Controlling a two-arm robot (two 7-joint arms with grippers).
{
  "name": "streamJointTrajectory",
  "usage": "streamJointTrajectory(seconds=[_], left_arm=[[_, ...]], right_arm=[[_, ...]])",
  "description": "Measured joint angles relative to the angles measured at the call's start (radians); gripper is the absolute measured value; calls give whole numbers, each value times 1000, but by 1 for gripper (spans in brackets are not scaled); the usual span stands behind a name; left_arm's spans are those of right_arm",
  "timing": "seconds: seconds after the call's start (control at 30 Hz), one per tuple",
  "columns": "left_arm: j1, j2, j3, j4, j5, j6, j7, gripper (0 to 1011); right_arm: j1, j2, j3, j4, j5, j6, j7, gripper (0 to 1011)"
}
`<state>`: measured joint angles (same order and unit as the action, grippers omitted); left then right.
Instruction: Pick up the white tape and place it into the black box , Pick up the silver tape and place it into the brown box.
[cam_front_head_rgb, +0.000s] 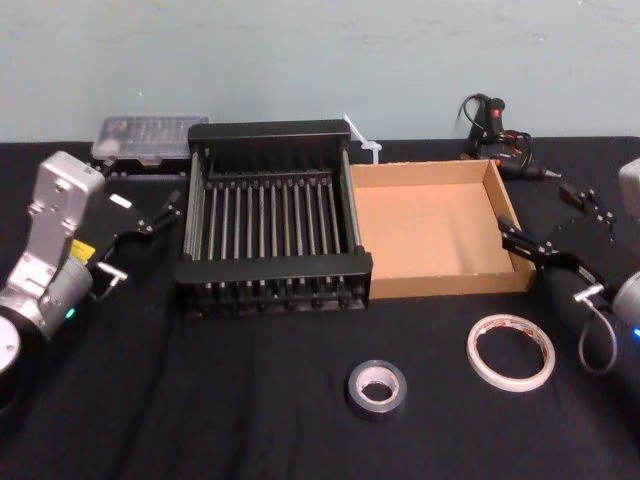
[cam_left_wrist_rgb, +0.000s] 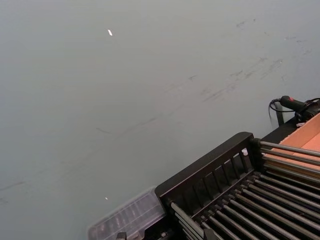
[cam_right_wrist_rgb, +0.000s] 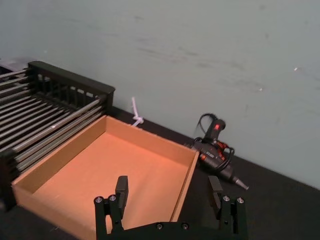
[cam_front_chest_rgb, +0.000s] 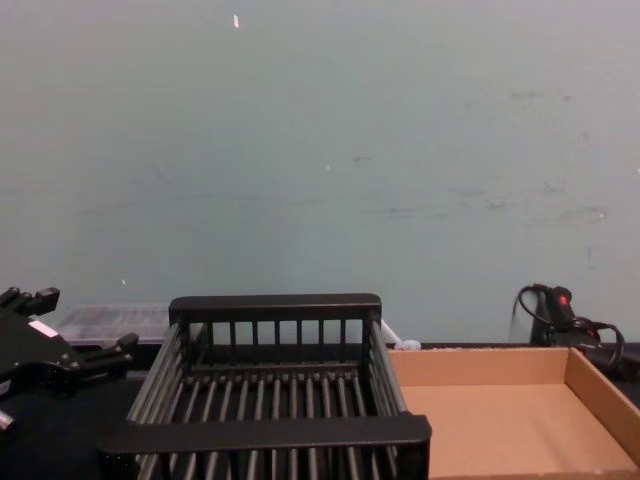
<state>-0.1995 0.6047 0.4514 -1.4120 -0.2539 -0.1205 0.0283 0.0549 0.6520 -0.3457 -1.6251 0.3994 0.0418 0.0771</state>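
In the head view the white tape lies flat on the tabletop at lower right, just below-left of the right gripper, whose jaws stand wide open and empty; the silver tape sits further left, lower centre. The left gripper, also open and empty, is well apart at the left edge, so the right arm is nearer

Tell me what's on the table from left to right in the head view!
Left gripper → black box → silver tape → brown box → white tape → right gripper.
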Motion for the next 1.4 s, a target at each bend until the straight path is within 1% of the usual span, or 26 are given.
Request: streamJointTrajectory(seconds=[0.03, 0.07, 0.2, 0.3, 0.37, 0.4, 0.43, 0.6, 0.73, 0.93, 1.03, 1.13, 1.4], left_arm=[[0, 0, 0, 0, 0, 0, 0, 1001], [0, 0, 0, 0, 0, 0, 0, 1001], [0, 0, 0, 0, 0, 0, 0, 1001], [0, 0, 0, 0, 0, 0, 0, 1001], [0, 0, 0, 0, 0, 0, 0, 1001], [0, 0, 0, 0, 0, 0, 0, 1001], [0, 0, 0, 0, 0, 0, 0, 1001], [0, 0, 0, 0, 0, 0, 0, 1001], [0, 0, 0, 0, 0, 0, 0, 1001], [0, 0, 0, 0, 0, 0, 0, 1001], [0, 0, 0, 0, 0, 0, 0, 1001], [0, 0, 0, 0, 0, 0, 0, 1002], [0, 0, 0, 0, 0, 0, 0, 1001]], right_arm=[[-5, 4, 5, -9, 6, 9, 5, 1002], [-19, 15, 15, -31, 20, 32, 14, 1002], [-50, 37, 37, -75, 41, 71, 31, 1002], [-92, 65, 65, -130, 63, 109, 47, 1003], [-109, 76, 77, -153, 70, 122, 53, 1002], [-128, 86, 90, -175, 77, 136, 58, 1003], [-128, 86, 90, -175, 77, 136, 58, 1002], [-193, 106, 142, -240, 119, 180, 77, 1002], [-236, 110, 165, -265, 137, 196, 87, 1002], [-281, 107, 183, -271, 147, 211, 97, 1002], [-303, 101, 186, -261, 147, 214, 105, 1002], [-312, 95, 187, -249, 141, 212, 109, 1002], [-320, 67, 176, -199, 102, 190, 122, 1002]])
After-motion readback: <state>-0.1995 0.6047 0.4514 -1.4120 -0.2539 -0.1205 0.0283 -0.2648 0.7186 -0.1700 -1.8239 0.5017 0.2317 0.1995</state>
